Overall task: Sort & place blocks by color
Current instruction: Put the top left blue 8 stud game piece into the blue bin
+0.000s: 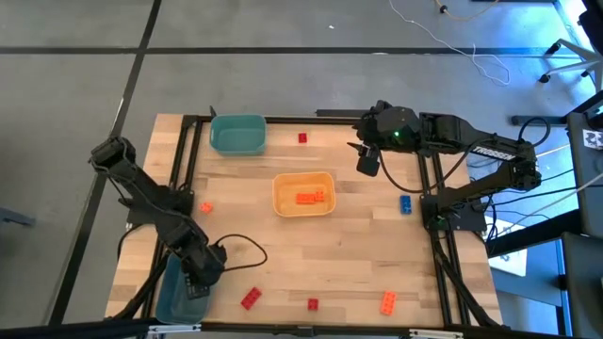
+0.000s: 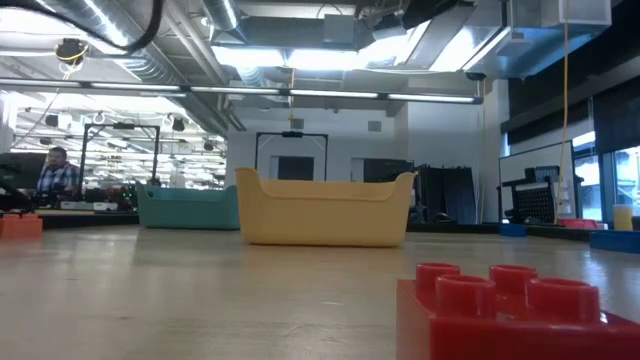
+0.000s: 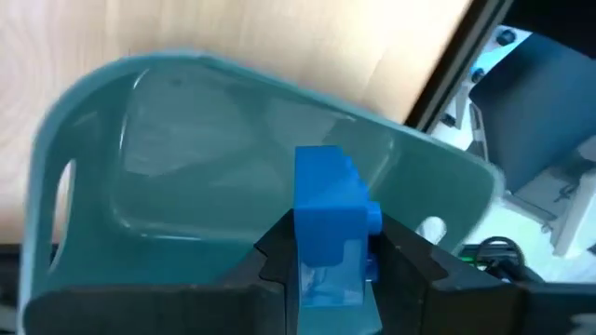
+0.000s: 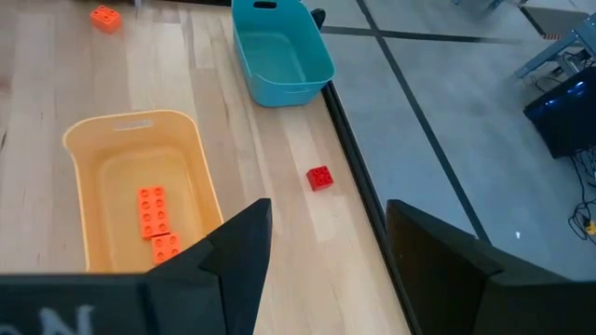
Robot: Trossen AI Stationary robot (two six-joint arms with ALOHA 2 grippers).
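My left gripper [image 1: 200, 281] hangs over the blue bin [image 1: 172, 294] at the table's near left corner, shut on a blue block [image 3: 328, 209]. Below the block lies the bin's bare floor [image 3: 186, 177]. My right gripper [image 1: 367, 160] waits open above the table's far right, with nothing between its fingers [image 4: 237, 247]. Two orange blocks [image 4: 156, 219] lie in the yellow-orange bin [image 1: 303, 209]. Loose on the table are red blocks [image 1: 302, 138] [image 1: 251, 298] [image 1: 313, 304], orange blocks [image 1: 205, 207] [image 1: 387, 301] and a blue block [image 1: 405, 203]. My left gripper pinches the blue block's two opposite sides [image 3: 303, 256] between its two fingers [image 3: 272, 256]. The fingers slant down toward the bin. The block sticks out past the fingertips, studs to one side, lifted clear above the bin's floor.
A teal bin [image 1: 237, 134] stands at the far left of the table. A black frame rail [image 1: 188, 169] runs along the table's left side, another [image 1: 435, 188] along the right. In the low view a red block [image 2: 510, 310] sits close up; a person [image 2: 58, 170] shows far behind.
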